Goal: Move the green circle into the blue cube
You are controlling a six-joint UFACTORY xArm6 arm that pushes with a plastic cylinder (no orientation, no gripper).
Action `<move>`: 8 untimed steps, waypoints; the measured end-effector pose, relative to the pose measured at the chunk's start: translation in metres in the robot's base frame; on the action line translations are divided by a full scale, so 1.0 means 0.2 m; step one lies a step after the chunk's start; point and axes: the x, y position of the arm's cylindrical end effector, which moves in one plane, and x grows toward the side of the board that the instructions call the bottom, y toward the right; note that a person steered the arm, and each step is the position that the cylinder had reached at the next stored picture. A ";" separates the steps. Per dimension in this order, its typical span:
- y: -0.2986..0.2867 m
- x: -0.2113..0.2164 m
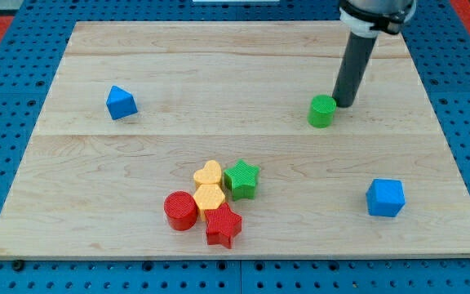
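Observation:
The green circle (321,111) sits on the wooden board (235,65) right of centre, in the upper half. My tip (343,104) touches or nearly touches its upper right side. The rod rises from there to the view's top. The blue cube (384,198) lies near the board's lower right corner, well below and to the right of the green circle.
A blue triangular block (121,102) lies at the left. A cluster sits at the bottom centre: a green star (241,179), a yellow heart, a yellow hexagon, a red cylinder (180,210) and a red star (223,226).

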 end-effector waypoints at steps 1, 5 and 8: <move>-0.30 0.01; -0.14 0.21; -0.38 0.55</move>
